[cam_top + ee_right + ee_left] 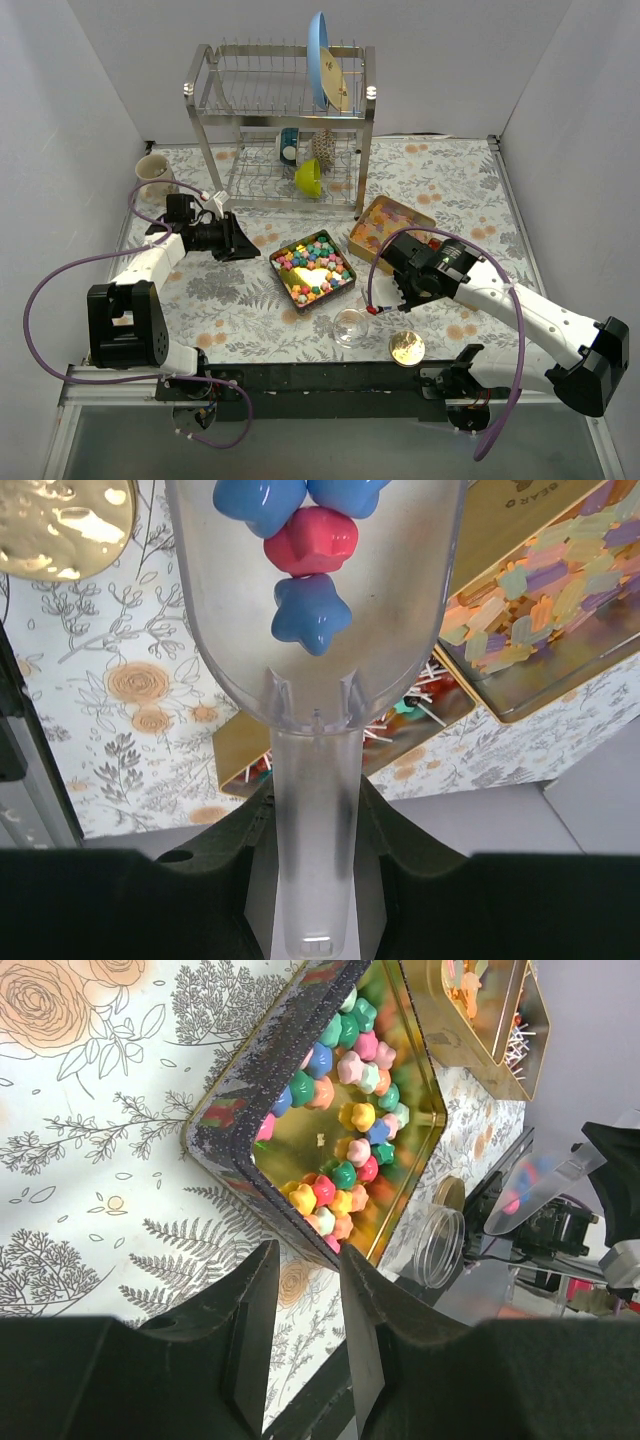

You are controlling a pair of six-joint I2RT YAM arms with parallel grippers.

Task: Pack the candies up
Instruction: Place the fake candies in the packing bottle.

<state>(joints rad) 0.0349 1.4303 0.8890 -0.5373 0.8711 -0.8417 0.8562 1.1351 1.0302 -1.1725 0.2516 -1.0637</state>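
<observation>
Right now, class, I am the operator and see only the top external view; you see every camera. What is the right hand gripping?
Observer: The right hand is closed on a clear scoop by its handle.
Operator: Is it loaded?
Observer: Yes, blue and pink candies lie in its bowl.
Operator: And the other arm?
Observer: The left hand is open, nothing between its fingers, near the tin's corner.
</observation>
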